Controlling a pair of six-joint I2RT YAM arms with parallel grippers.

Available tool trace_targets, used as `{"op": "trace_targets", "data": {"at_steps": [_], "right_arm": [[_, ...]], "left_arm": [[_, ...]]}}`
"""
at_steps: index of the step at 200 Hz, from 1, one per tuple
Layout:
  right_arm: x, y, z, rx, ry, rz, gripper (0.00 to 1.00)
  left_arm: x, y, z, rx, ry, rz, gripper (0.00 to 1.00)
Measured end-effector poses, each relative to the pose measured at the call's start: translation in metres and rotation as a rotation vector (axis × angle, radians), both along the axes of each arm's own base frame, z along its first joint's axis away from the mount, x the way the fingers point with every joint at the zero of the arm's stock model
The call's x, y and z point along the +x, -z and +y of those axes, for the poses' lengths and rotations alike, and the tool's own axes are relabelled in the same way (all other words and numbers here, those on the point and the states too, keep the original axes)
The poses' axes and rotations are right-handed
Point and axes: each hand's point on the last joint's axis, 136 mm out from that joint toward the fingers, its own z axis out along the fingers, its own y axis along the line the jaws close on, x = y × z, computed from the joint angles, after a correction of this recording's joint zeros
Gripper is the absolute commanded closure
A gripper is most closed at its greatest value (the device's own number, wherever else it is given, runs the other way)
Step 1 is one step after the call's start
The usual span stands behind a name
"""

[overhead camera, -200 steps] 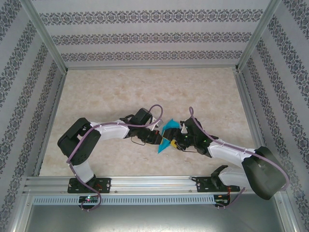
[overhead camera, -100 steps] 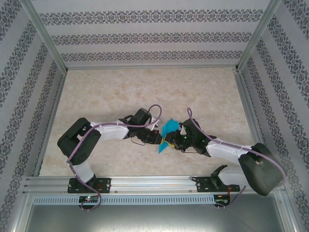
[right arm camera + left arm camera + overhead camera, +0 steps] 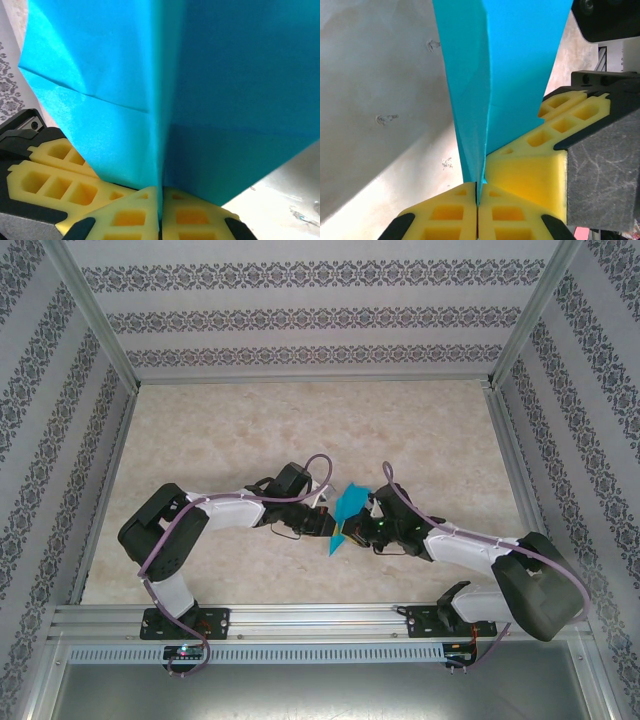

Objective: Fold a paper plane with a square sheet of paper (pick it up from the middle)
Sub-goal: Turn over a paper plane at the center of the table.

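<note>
A: Where is the paper (image 3: pixel 350 508) held?

B: Between both arms, above the counter (image 3: pixel 300 430). It is pinched by the left pincer (image 3: pixel 322 524) on its left and by the right pincer (image 3: pixel 364 530) just beside. Its long axis is tilted near-left to far-right.

A beige marbled tabletop (image 3: pixel 300 420) sits enclosed by patterned walls (image 3: pixel 300 315) and aluminium rails (image 3: pixel 300 618).

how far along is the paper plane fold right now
Done: the square sheet of paper is lifted and carries a centre crease. In hand: left gripper and right gripper both have jaws shut on it. Left: likely wing folds; no finished dart visible.
</note>
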Motion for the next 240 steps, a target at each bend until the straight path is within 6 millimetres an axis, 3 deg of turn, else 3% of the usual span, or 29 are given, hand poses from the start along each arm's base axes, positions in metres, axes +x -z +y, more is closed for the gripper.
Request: {"op": "trace_targets", "data": {"at_steps": [20, 84, 114, 140, 167, 204, 240], "right_arm": [[0.0, 0.0, -0.002, -0.028, -0.011, -0.003, 1.0], [0.003, -0.01, -0.002, -0.167, -0.09, -0.041, 1.0], [0.014, -0.015, 0.003, -0.261, -0.159, -0.05, 1.0], [0.027, -0.016, 0.018, -0.349, -0.25, -0.053, 1.0], [0.037, -0.008, 0.033, -0.432, -0.343, -0.042, 1.0], [0.041, 0.016, 0.038, -0.55, -0.425, 0.006, 0.96], [0.046, 0.028, 0.045, -0.619, -0.471, 0.022, 0.91]], "left_arm": [[0.001, 0.0, 0.0, -0.001, -0.002, -0.001, 0.88], [0.004, 0.0, 0.003, 0.002, -0.009, -0.003, 0.78], [0.007, -0.006, 0.011, 0.001, -0.022, -0.015, 0.66], [0.016, -0.021, 0.033, 0.0, -0.066, -0.048, 0.59], [0.031, -0.026, 0.069, 0.023, -0.153, -0.061, 0.53], [0.038, -0.018, 0.109, 0.097, -0.269, -0.053, 0.49], [0.029, -0.005, 0.125, 0.146, -0.302, -0.02, 0.48]]}}
